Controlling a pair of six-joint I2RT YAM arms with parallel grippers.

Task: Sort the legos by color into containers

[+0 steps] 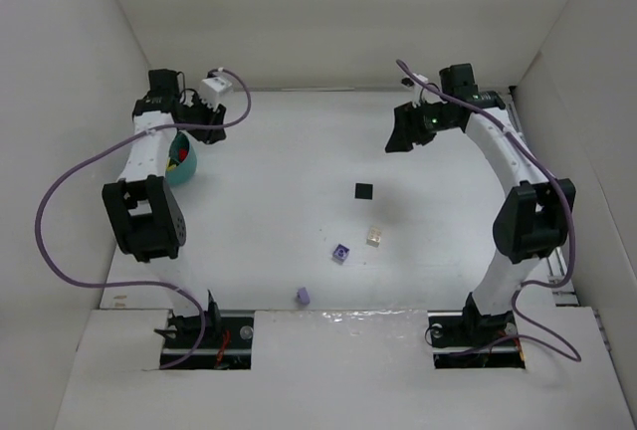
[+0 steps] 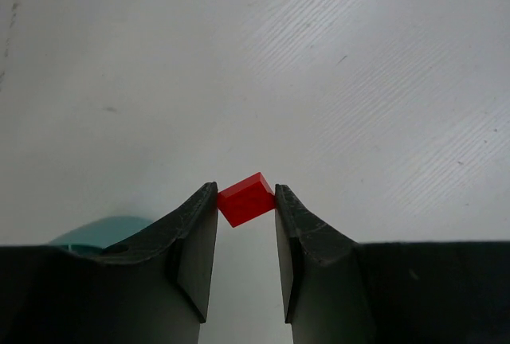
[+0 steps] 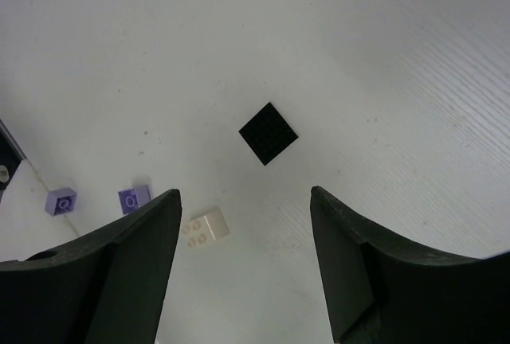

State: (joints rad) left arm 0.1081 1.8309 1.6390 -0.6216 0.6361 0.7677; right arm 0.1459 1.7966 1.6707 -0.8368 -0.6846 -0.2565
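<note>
**Red brick in my left hand, right hand loose above the desk**

The white desk (image 1: pixel 289 171) spreads out under both my arms. The teal bowl (image 1: pixel 185 166) sits at its left side, partly hidden under my left arm. A speck of red shows inside it, too small for me to tell which compartment. From my left wrist only a sliver of its rim peeks out behind my finger.

My left hand (image 2: pixel 245 194) hangs just past the bowl, clenched on a red brick (image 2: pixel 249 201) pinched tilted between the fingertips. My right hand (image 3: pixel 245 197) is at the far right, released, with nothing between its fingers.

Below it lies the flat black square (image 3: pixel 268 133). Nearer me are the cream brick (image 3: pixel 205 227) and then two purple bricks (image 3: pixel 134 198), all apart from one another.
</note>
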